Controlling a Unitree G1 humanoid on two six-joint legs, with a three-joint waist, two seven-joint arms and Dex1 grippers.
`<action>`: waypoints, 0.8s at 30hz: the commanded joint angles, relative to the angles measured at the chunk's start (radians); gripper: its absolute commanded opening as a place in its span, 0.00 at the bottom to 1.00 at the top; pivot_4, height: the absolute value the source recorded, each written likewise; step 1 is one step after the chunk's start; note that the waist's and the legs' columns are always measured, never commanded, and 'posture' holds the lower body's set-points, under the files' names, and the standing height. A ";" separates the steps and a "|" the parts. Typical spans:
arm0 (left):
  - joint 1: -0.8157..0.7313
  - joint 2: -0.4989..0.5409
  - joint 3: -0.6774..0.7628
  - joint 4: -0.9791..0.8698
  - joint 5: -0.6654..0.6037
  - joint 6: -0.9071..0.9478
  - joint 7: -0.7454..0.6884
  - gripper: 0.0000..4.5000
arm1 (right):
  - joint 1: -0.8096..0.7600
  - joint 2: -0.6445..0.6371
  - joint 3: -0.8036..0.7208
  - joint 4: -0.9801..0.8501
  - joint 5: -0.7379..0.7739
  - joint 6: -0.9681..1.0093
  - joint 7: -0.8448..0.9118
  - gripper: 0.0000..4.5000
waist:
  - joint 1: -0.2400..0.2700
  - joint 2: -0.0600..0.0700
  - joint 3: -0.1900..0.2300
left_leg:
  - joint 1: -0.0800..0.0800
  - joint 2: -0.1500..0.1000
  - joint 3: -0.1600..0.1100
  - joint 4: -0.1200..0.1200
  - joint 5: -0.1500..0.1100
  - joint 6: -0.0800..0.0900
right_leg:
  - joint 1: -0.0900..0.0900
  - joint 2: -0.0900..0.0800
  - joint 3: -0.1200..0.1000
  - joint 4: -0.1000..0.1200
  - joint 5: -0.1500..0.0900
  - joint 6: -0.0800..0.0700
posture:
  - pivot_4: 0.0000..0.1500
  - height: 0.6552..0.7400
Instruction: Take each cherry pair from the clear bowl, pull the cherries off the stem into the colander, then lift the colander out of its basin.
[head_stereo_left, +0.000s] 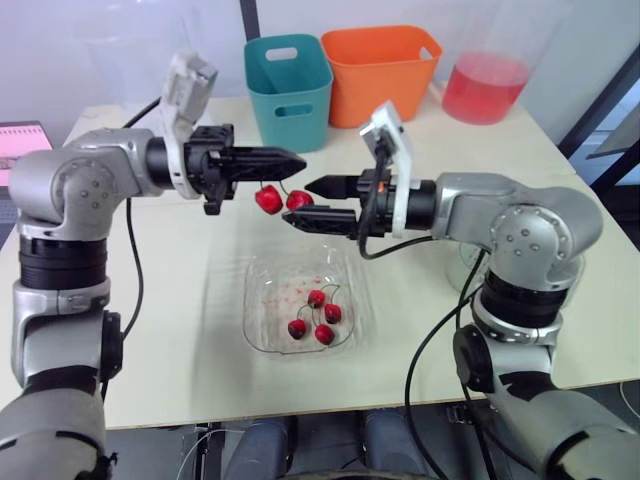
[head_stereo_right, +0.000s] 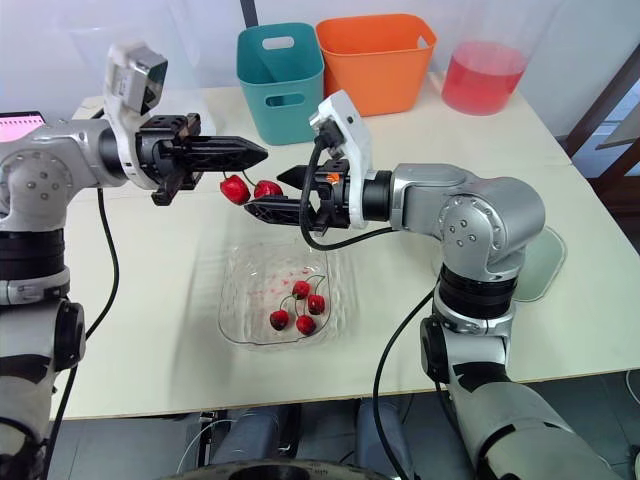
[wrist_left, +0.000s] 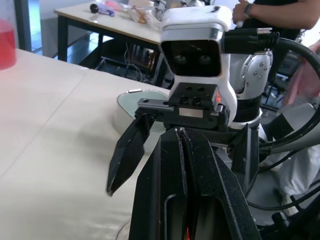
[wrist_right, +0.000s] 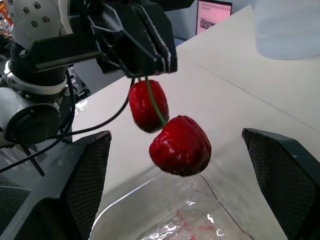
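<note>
From the head camera we see the left end effector (head_stereo_left: 290, 158) pressed together on the stem of a cherry pair (head_stereo_left: 283, 199), which hangs in the air above the clear bowl (head_stereo_left: 255, 300) on the table (head_stereo_left: 180, 330). The right end effector (head_stereo_left: 298, 202) faces it with its fingers spread around the nearer cherry. More cherries (head_stereo_left: 315, 315) lie in the bowl. A pale round basin (head_stereo_right: 548, 262), which we take to hold the colander, sits well apart behind the right arm. The main risk follows from that: a cherry pulled free here would drop back into the clear bowl, not into the colander. In the left wrist view our own fingers (wrist_left: 165, 190) meet with no gap, and the thin stem may slip out once the other arm tugs. In the right wrist view the two fingers (wrist_right: 85, 185) stand wide on either side of the pair. The near cherry (wrist_right: 180, 146) hangs just in front of the far one (wrist_right: 147, 106), on one green stem (wrist_right: 155, 102). If the fingers close off-centre they could knock the hanging fruit aside, catch both cherries at once, or squash the soft one.
</note>
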 joint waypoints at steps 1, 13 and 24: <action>-0.025 0.004 0.009 -0.024 -0.011 -0.001 0.007 0.00 | -0.023 0.006 -0.001 -0.017 0.047 -0.019 -0.020 0.94 | 0.000 0.000 0.000 | 0.000 0.000 0.000 0.000 0.000 0.000 | 0.000 0.000 0.000 0.000 0.000 0.000 | 1.00 1.00; -0.036 -0.005 0.021 -0.013 -0.020 0.001 0.031 0.00 | 0.008 -0.041 0.035 -0.021 0.106 -0.069 -0.057 0.25 | 0.000 0.000 0.000 | 0.000 0.000 0.000 0.000 0.000 0.000 | 0.000 0.000 0.000 0.000 0.000 0.000 | 1.00 1.00; -0.082 -0.041 0.058 0.041 -0.032 -0.007 0.074 0.00 | 0.066 -0.131 0.090 -0.037 0.147 -0.121 -0.054 0.25 | 0.001 0.000 0.000 | 0.000 0.000 0.000 0.000 0.000 0.000 | 0.000 0.000 0.000 0.000 0.000 0.000 | 1.00 1.00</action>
